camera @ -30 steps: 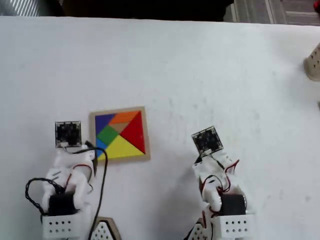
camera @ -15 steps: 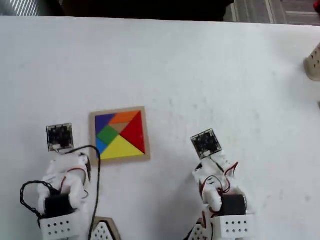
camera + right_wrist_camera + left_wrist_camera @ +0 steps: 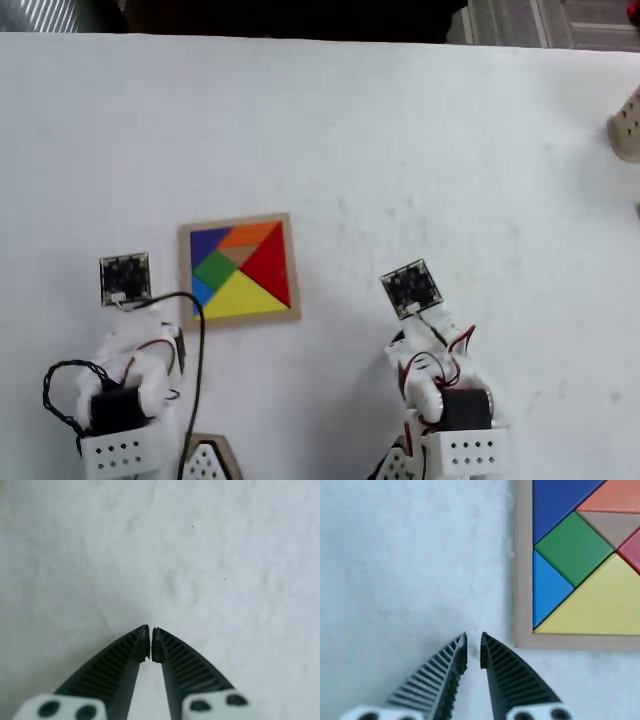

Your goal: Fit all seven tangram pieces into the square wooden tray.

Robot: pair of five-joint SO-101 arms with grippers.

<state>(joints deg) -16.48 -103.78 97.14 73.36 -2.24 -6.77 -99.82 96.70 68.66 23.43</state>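
Wooden square tray (image 3: 245,316) lies on the white table (image 3: 420,140), just beside the left arm. Coloured pieces fill it edge to edge: a large blue triangle (image 3: 557,500), an orange piece (image 3: 615,497), a green square (image 3: 574,547), a small blue triangle (image 3: 547,587), a large yellow triangle (image 3: 600,605) and a red triangle (image 3: 268,262). A small tan triangle (image 3: 613,527) sits among them; I cannot tell whether it is the seventh piece or bare tray floor.

The left gripper (image 3: 473,640) hovers over bare table near the tray's corner, its fingers nearly together, holding nothing. The right gripper (image 3: 151,632) is well apart from the tray, fingers pressed together and empty.

With no loose piece lying on the table, fitting looks finished or all but finished. The next move likely calls only for checking that tan spot.

A pale perforated object (image 3: 625,125) sits at the right edge of the view, and a wooden block (image 3: 210,458) between the arm bases. Neither stands in the way.
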